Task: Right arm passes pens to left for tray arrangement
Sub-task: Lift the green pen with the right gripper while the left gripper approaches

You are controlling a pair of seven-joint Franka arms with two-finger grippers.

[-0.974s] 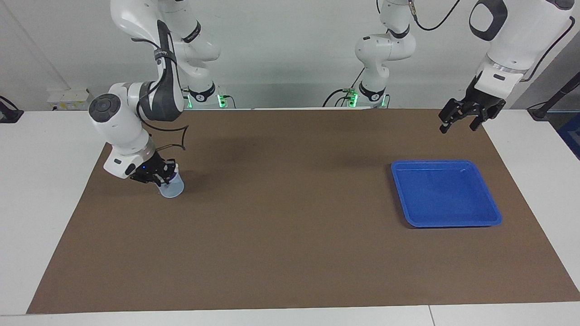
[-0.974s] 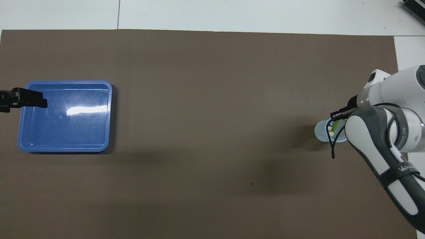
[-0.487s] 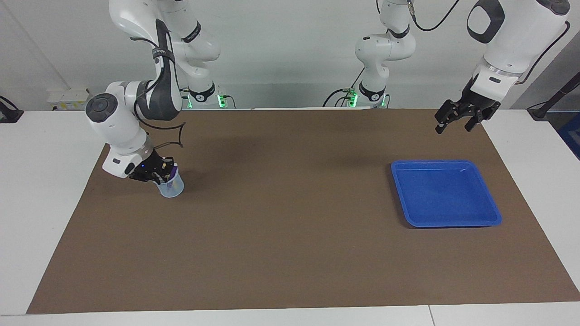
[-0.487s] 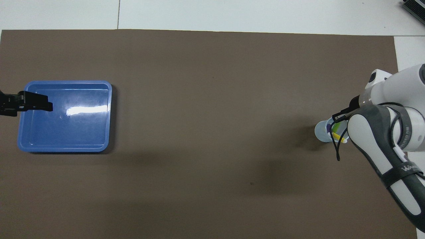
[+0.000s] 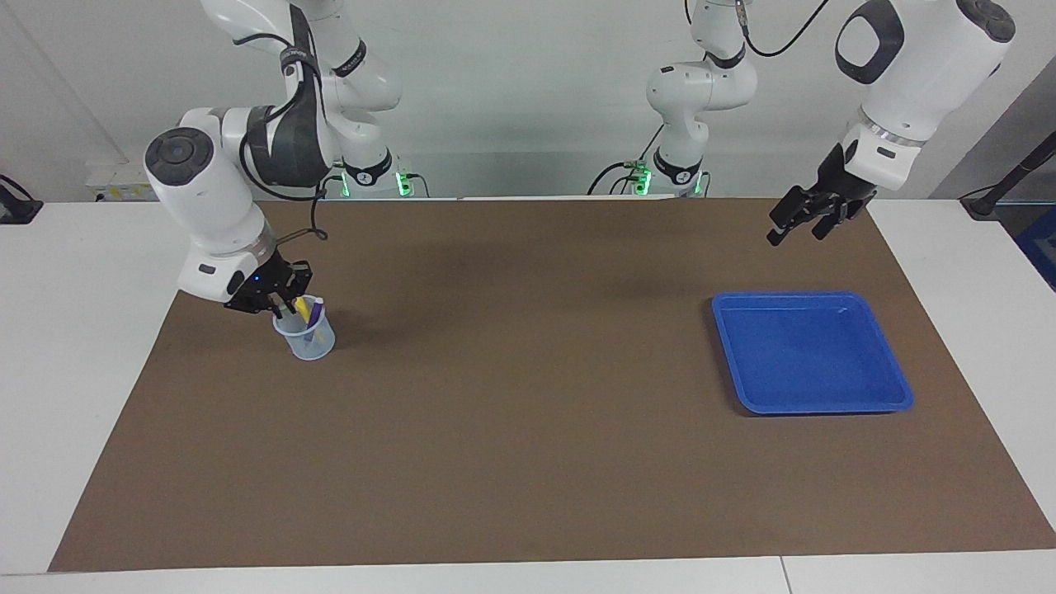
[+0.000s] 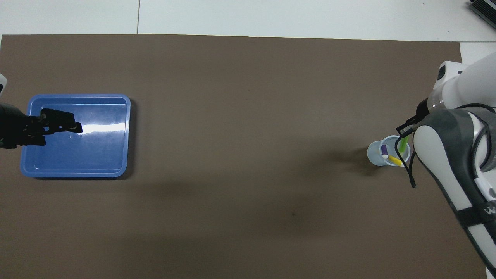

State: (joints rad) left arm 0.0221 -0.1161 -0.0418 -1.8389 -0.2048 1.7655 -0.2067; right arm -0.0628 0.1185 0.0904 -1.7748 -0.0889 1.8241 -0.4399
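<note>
A small pale-blue cup point(image 5: 308, 343) point(image 6: 374, 155) stands on the mat toward the right arm's end. A purple pen point(image 6: 384, 150) and a yellow pen point(image 6: 395, 159) lean inside it. A green pen point(image 6: 403, 143) slants up out of the cup to my right gripper point(image 5: 282, 307), which is shut on its upper end just above the rim. In the facing view only the yellow pen point(image 5: 303, 308) and purple pen point(image 5: 313, 319) show. The blue tray point(image 5: 808, 356) point(image 6: 101, 155) lies bare toward the left arm's end. My left gripper point(image 5: 795, 229) point(image 6: 73, 122) hangs open, raised over the tray.
A brown mat point(image 5: 528, 412) covers most of the white table. The right arm's forearm point(image 6: 457, 170) hangs over the mat's end beside the cup. Both arm bases point(image 5: 676, 169) stand at the table's edge.
My right gripper has risen from inside the cup to just above its rim, drawing the green pen up with it. My left gripper has swung a little toward the table's middle.
</note>
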